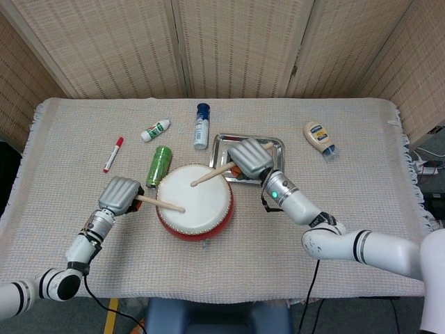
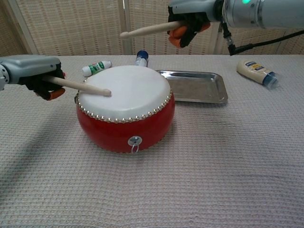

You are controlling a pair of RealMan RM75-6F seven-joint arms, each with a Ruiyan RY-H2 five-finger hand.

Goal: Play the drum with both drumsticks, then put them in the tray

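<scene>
Chest view: tray (image 2: pixel 216 99) beside drum (image 2: pixel 124 108)

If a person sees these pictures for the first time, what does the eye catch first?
The red drum with its white skin, in the middle of the table. The left hand lays its drumstick tip on the skin, while the right hand holds the other drumstick raised above it.

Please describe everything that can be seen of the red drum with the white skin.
The round red drum stands upright on the woven tablecloth, just in front of the metal tray. Its flat white skin faces up, a row of small silver studs circles the rim, and a metal ring hangs at the front. The left hand holds a wooden drumstick whose tip rests on the skin; the right hand holds the other drumstick raised above it.
</scene>
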